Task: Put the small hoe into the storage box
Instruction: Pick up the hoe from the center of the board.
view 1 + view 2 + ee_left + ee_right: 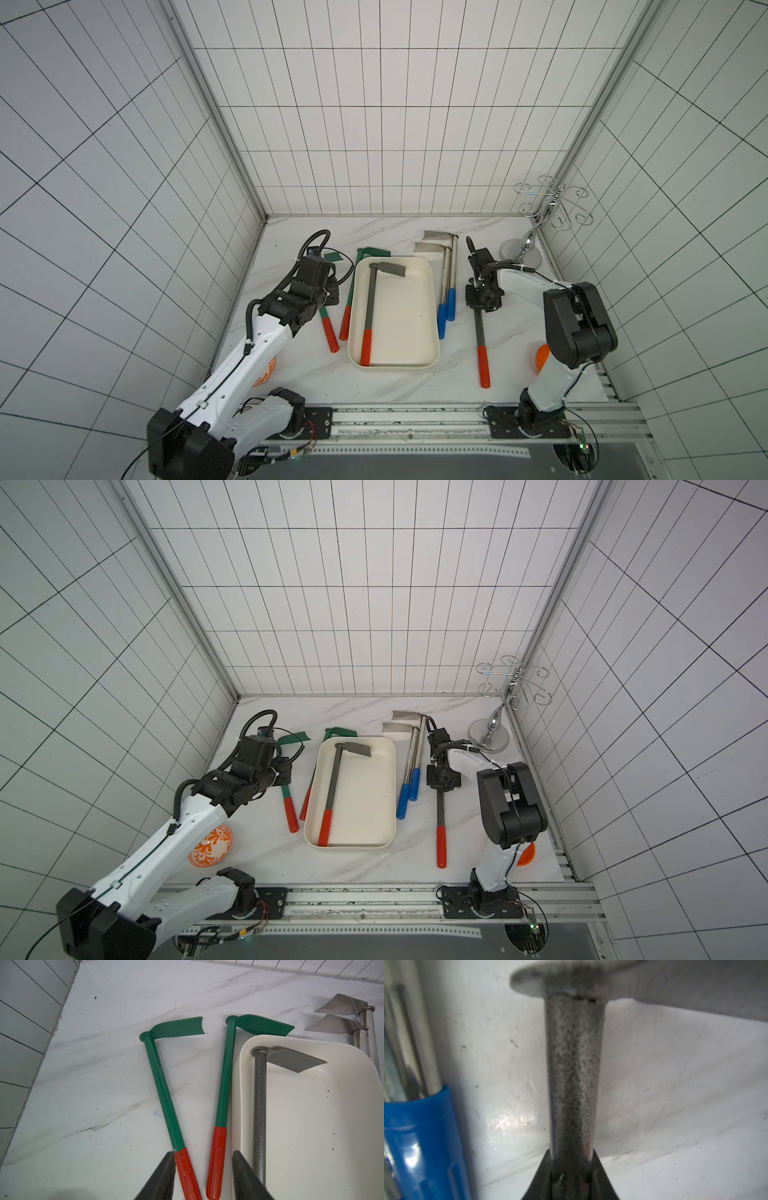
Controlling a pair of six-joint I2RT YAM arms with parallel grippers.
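- R gripper [478, 306]: clamped on the speckled grey shaft of the small hoe [481, 340], near the blade end; red grip is pointed toward the arm bases.
- Small hoe: shown outside the storage box [415, 324], on its R side, w/ two steel hoes [446, 286] (blue grips) laid between.
- Box: occupied by a grey hoe [370, 299] along its L wall.
- L gripper [203, 1176]: jaws apart, nothing held, above red grips of green hoes [164, 1093], laid just L of box.
- Also shown: orange bowl [212, 845] by L arm; chrome hook stand [490, 729] in far R corner.
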